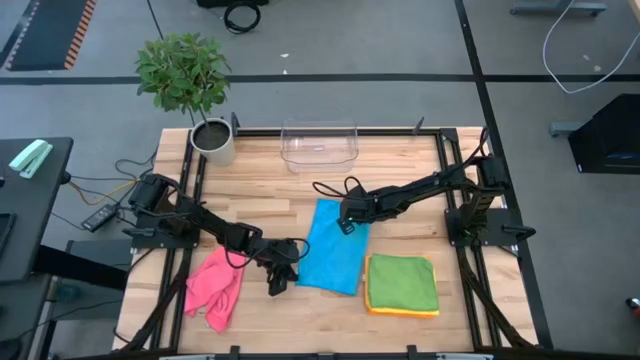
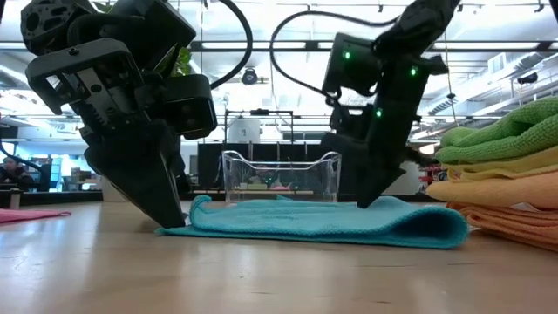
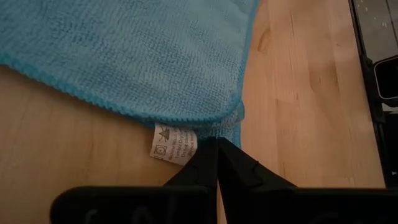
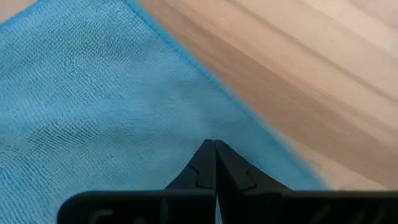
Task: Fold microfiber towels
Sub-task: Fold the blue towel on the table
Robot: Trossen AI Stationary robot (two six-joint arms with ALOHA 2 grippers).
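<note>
Both grippers, left (image 1: 281, 272) at seven o'clock, right (image 1: 346, 222) at one, touch the blue towel (image 1: 331, 250); only the left pinches it.

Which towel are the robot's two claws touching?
The blue towel spread flat in the middle. The left gripper and right gripper are both on it; the pink towel lies crumpled, the green one is stacked.

Take flat towel (image 1: 333, 248) as landmark. You have folded towel stack (image 1: 402, 284) just right of it, crumpled towel (image 1: 213, 288) well left, clear bin (image 1: 320, 143) behind, potted plant (image 1: 190, 85) behind-left at table (image 1: 400, 165) corner.
</note>
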